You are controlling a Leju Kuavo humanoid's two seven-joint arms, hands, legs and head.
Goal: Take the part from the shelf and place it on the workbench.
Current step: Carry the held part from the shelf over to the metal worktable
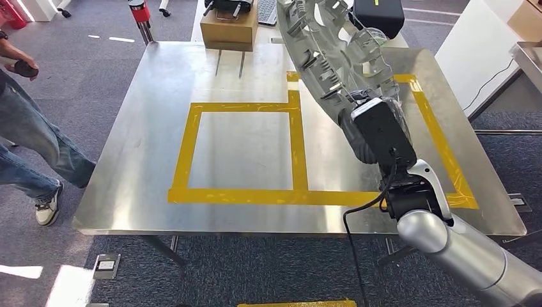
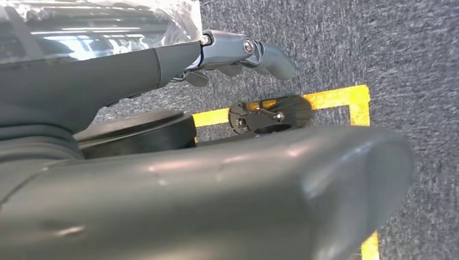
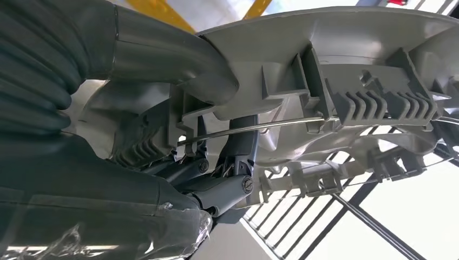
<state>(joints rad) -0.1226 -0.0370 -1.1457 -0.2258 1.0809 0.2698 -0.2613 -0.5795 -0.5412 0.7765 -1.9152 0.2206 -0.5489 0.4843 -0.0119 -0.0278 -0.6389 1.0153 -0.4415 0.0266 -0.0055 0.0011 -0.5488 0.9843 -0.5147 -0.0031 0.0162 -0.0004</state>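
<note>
Gripping the part at its near end, the right hand holds it tilted above the worktop, long axis running up and away over the right taped box. Its far end is cut off. The left hand hangs over carpet, fingers curled on nothing.

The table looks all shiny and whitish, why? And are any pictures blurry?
Head view: the metal workbench mirrors the room light, so it shows pale glare. Right wrist view: bright light behind the grey part washes out the background. Left wrist view: the left hand is so near that the dark cover looks soft.
</note>
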